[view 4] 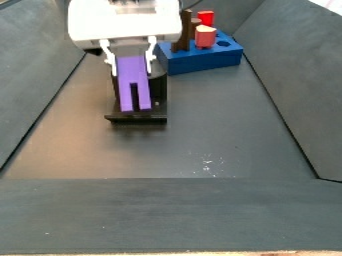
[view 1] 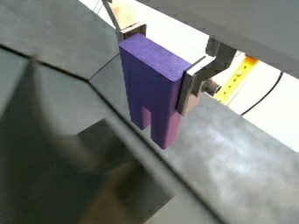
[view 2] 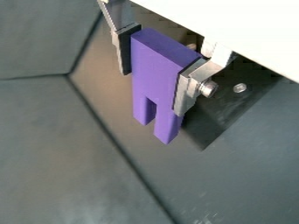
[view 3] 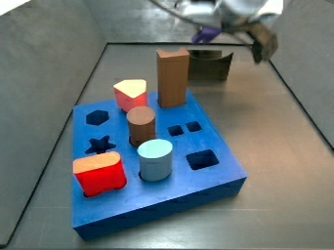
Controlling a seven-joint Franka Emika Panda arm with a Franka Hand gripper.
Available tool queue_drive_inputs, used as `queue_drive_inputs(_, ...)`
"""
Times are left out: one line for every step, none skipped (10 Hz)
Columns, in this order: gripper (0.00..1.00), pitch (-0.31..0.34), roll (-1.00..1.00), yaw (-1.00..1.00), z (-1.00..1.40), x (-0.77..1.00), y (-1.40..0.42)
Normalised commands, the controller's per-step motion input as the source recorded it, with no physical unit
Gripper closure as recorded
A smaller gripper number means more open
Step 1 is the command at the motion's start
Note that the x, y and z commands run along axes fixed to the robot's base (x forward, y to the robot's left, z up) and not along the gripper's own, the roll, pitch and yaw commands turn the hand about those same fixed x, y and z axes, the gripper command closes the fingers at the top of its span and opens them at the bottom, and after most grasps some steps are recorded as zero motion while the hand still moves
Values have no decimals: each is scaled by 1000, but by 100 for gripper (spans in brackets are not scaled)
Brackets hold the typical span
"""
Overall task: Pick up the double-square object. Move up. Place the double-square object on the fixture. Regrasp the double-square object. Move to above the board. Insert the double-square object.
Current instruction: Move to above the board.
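The gripper (view 2: 158, 59) clamps the purple double-square object (view 2: 160, 81) between its silver fingers (view 2: 191, 83), notched end pointing down. In a side view the block (view 4: 132, 82) hangs over the dark fixture (view 4: 138, 113), near the blue board (view 4: 207, 55) with its standing pegs.

You're looking at a lab test cell: grey walled trough (view 4: 267, 120), blue peg board (view 3: 216, 181), the gripper (view 4: 131, 50) over the fixture (view 4: 138, 116).
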Motion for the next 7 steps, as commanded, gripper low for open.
queue_drive_inputs(100,-237,-65,5,1000,8,411)
queue_drive_inputs(100,-237,-69,-41,1000,1,391)
queue_drive_inputs(100,-221,-78,-107,1000,-18,355)
queue_drive_inputs(100,-201,-87,-141,1000,-30,336)
queue_drive_inputs(100,-160,-95,-175,1000,-53,303)
queue_drive_inputs(100,-135,-97,-184,1000,-64,280)
queue_drive_inputs(100,-72,-106,-186,769,-67,173)
